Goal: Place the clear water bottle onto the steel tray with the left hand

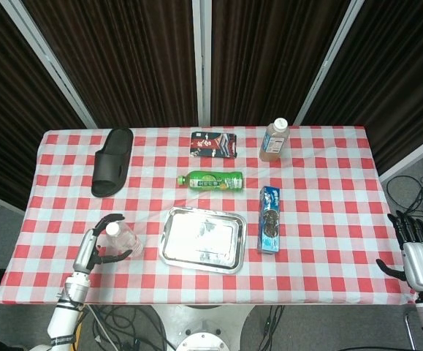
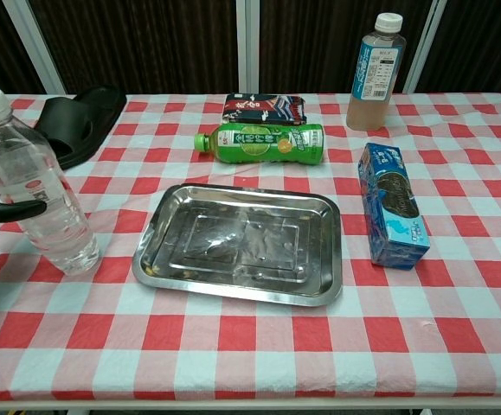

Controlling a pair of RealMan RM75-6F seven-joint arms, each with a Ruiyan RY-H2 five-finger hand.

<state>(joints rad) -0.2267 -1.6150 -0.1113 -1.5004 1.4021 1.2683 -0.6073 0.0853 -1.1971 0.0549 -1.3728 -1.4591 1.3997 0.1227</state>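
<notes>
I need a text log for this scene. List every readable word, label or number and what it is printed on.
No text reads clearly.
Green bottle: large label characters, too blurred to read.
Tea bottle: fine label print, too small.
Clear water bottle: red logo and QR-like square, illegible.
Blue cookie box: lettering illegible.
Dark packet: red and white graphics, unreadable.

A red-and-white checked tablecloth [image 2: 259,346] carries a shiny silver tray [image 2: 240,244] and a black slipper [image 2: 77,121]. There are also a green bottle [image 2: 263,143] and a blue biscuit packet [image 2: 392,205].
</notes>
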